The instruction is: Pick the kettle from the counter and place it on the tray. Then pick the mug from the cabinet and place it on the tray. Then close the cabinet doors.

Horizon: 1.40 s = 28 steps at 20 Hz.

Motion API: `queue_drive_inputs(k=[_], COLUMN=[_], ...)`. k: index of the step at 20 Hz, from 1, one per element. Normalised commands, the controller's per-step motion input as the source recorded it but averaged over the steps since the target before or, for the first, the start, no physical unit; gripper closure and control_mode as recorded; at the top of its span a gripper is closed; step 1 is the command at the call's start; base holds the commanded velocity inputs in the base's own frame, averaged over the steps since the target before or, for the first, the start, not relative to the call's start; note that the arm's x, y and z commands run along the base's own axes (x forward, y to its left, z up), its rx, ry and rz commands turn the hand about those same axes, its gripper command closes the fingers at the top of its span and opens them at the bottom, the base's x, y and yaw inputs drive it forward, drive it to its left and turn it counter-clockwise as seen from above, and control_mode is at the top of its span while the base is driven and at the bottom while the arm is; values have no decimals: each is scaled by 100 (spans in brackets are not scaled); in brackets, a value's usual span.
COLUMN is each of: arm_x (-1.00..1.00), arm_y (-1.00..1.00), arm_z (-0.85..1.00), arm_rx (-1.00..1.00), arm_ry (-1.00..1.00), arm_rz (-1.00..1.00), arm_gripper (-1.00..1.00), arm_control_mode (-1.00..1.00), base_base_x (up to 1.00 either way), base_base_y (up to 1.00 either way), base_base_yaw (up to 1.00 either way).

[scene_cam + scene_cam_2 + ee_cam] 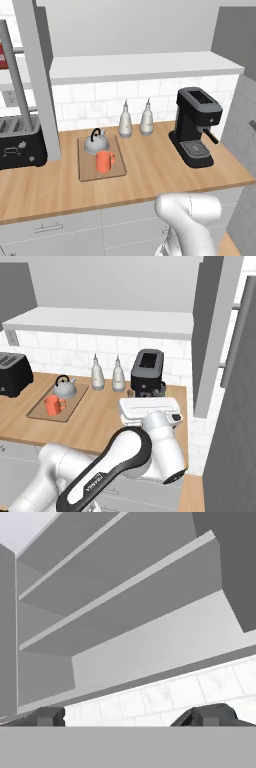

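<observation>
hand (130,717) spread wide, empty, facing cabinet (125,612) shelves; tray (89,171) holds kettle (96,143), mug (104,161).

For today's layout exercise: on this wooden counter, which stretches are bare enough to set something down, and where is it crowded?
Bare counter lies between the tray and the coffee machine, and along the front edge. Another bare patch sits between the toaster and the tray. Crowded: the tray itself, holding kettle and mug, and the back wall by the two bottles.
</observation>
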Motion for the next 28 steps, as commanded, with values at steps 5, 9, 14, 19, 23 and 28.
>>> queue_drive_inputs(k=[5,9,14,19,23,28], arm_x=[-5,0,0,0,-1,-2], arm_y=[-54,-56,-54,-39,-34,-26], arm_z=[-1,-16,-5,17,39,34], arm_rx=[0,2,1,1,0,0], arm_ry=[-3,-2,-4,-17,-24,-24], arm_rz=[0,-2,-2,0,0,0], arm_gripper=[-100,-100,-100,-100,-100,-100], arm_control_mode=[-100,-100,-100,-100,-100,-100], base_base_x=[0,0,0,0,0,0], base_base_y=[0,0,0,0,0,0], base_base_yaw=[0,0,0,0,0,0])
